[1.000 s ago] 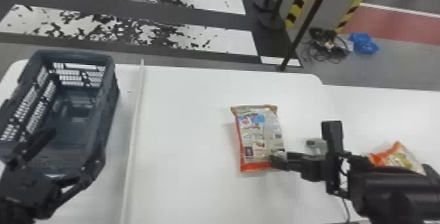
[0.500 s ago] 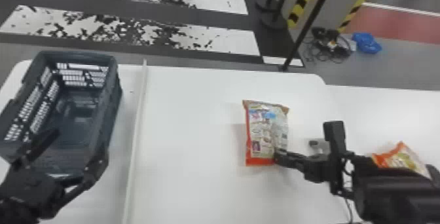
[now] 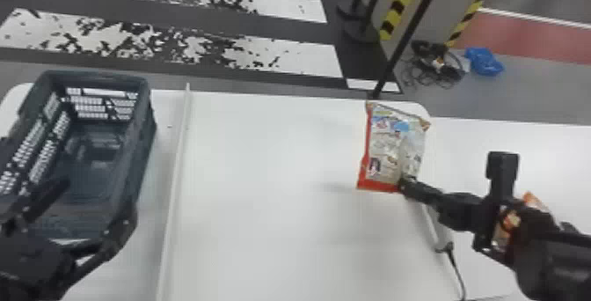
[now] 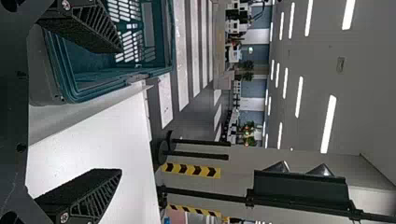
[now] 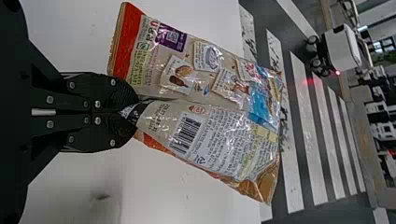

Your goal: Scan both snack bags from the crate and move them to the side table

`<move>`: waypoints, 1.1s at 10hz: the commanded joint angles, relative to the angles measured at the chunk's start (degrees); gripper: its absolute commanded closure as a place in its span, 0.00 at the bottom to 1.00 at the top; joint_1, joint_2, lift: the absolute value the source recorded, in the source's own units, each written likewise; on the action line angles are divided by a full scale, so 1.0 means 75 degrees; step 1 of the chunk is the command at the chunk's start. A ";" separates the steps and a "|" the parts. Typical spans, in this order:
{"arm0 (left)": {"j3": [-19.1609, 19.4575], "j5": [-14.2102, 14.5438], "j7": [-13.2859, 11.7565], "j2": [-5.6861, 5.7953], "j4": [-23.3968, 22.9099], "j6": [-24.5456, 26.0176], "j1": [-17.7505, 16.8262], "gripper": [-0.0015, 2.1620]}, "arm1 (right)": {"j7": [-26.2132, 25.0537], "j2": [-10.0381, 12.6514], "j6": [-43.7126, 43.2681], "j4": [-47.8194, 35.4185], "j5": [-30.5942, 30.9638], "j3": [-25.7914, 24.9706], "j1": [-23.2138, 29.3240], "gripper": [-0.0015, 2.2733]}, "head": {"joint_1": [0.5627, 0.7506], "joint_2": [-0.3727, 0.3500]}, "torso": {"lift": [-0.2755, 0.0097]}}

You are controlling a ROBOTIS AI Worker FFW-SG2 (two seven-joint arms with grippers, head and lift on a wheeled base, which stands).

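Currently, my right gripper [image 3: 403,184] pinches a snack bag [image 3: 389,150] near the right edge of the desk [image 3: 264,168]; so small a fold might slip. My left gripper [image 3: 99,196] is open by the crate [image 3: 143,139].

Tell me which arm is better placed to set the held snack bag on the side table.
Likely the right: its gripper grips the snack bag near the side table. The left gripper is open and empty, over by the crate.

Open tabletop [image 3: 264,199] stretches rightward from a white strip [image 3: 178,159] to the snack bag [image 3: 389,146]; crate [image 3: 141,146] walls bar the left.
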 commanded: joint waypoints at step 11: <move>-0.0004 -0.0012 -0.0005 0.0012 -0.0033 0.0000 0.0016 0.04 | -0.3370 -0.0743 -0.1413 0.3708 -0.0923 -0.2401 -0.1303 0.99 | 0.70 0.03 | 0.70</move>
